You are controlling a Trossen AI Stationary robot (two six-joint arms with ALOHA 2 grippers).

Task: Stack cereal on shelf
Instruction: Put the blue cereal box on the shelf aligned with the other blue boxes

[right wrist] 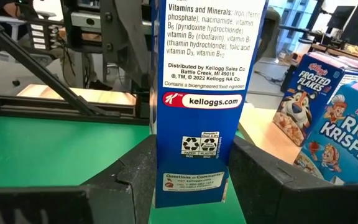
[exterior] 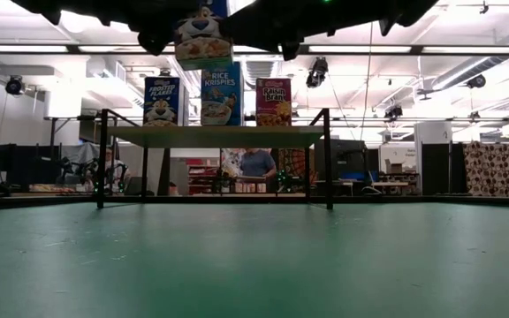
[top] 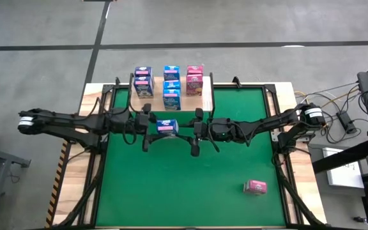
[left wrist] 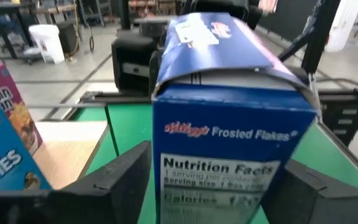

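A blue Frosted Flakes cereal box [top: 167,127] hangs upright over the green mat, between my two grippers, which meet level at mid-table. My right gripper [right wrist: 191,174] is shut on it. My left gripper [left wrist: 213,186] is open, one finger on either side of the box's other narrow side with a small gap. In the low view the box [exterior: 203,40] shows high up. The shelf [top: 204,99] stands at the far edge on black legs, with several cereal boxes [top: 171,86] upright on it. A pink box [top: 255,186] lies on its side on the mat, near right. My right gripper pinches the cereal box between its two fingers [right wrist: 135,171], which lie on the two broad faces beside the narrow printed side panel [right wrist: 166,158], low on the box. The fingers come level from the table's right side. The box stays upright, lifted clear of the mat.
The shelf's black legs [exterior: 327,159] and a black frame [top: 273,121] border the mat. Cables and gear [top: 344,118] lie off the table's right edge. Open green mat [top: 171,191] lies toward the near edge. A person [exterior: 256,163] shows in the room behind.
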